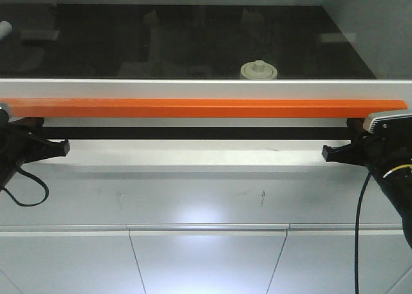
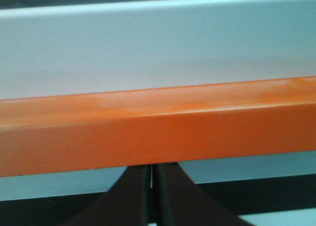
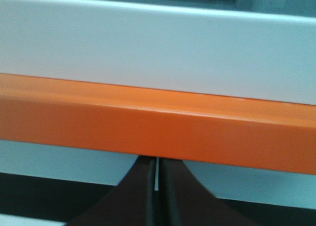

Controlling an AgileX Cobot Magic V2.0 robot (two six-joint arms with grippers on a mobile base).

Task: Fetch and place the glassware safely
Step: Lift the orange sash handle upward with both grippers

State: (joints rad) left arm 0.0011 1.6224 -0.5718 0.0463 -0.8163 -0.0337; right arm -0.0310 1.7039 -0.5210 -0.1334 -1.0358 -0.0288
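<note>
Sitting on the dark worktop (image 1: 309, 49) behind the white sash frame (image 1: 193, 88), right of centre, the glassware (image 1: 259, 70) shows only its cream-white knobbed lid above that frame. Just under the orange bar (image 1: 193, 107), one near each end, the left fingers (image 2: 131, 196) and right fingers (image 3: 138, 196) are pressed nearly together, a thin slit between them, holding nothing.
</note>
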